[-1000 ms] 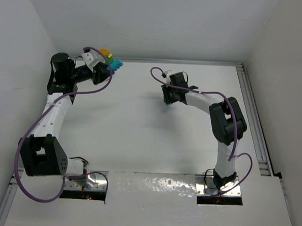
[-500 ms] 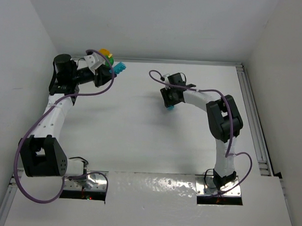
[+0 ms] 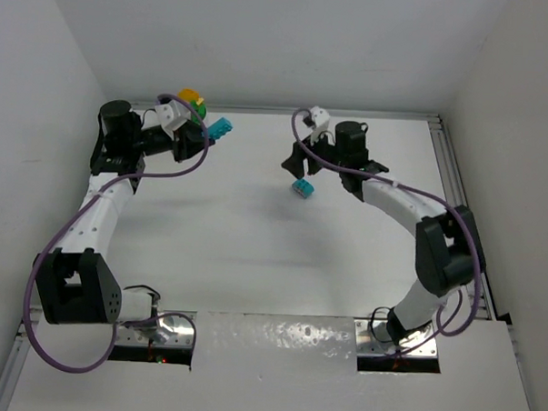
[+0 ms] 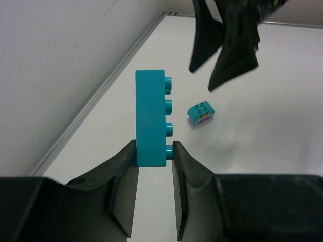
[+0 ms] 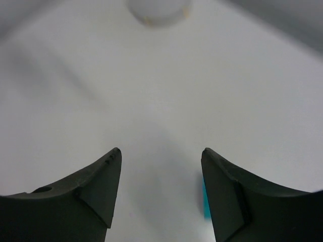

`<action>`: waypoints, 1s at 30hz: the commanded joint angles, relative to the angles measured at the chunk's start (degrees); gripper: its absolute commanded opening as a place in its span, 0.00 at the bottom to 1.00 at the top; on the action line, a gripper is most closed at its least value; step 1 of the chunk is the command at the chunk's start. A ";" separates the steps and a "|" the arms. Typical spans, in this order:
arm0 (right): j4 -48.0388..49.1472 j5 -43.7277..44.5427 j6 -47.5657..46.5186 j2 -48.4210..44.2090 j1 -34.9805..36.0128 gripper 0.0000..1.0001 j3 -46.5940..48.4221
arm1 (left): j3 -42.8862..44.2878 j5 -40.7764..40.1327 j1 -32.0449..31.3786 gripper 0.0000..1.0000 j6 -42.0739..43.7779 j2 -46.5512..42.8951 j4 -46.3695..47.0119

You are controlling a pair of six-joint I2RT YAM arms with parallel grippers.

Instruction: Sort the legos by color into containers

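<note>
The smooth matte white tabletop [image 3: 254, 250] is boxed in by plain white walls on the left, far and right sides, with a pale rail [image 3: 460, 214] running along its right edge. Its widest open stretch lies in the middle, between the two arms and the near edge. Near the far-left corner, close to the wall seam, the left gripper [image 4: 153, 148] is clamped on the lower end of a long teal plastic brick [image 4: 150, 116], held upright with four round studs in a row facing right. Behind that wrist a cluster of yellow, orange and green plastic [image 3: 191, 100] shows at the far edge; what it sits in is hidden. Right of centre, a small rounded teal brick [image 4: 202, 112] with four studs on top lies on the table, just beneath the right gripper [image 5: 160, 151]. That gripper's dark tapered fingers [image 5: 96, 186] are spread apart with nothing between them. Two teal bricks can be counted clearly.
</note>
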 commanded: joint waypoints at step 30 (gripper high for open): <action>46.67 -34.35 17.82 5.00 7.65 0.16 10.27 | -0.55 7.80 -6.05 0.00 3.05 -2.29 -1.41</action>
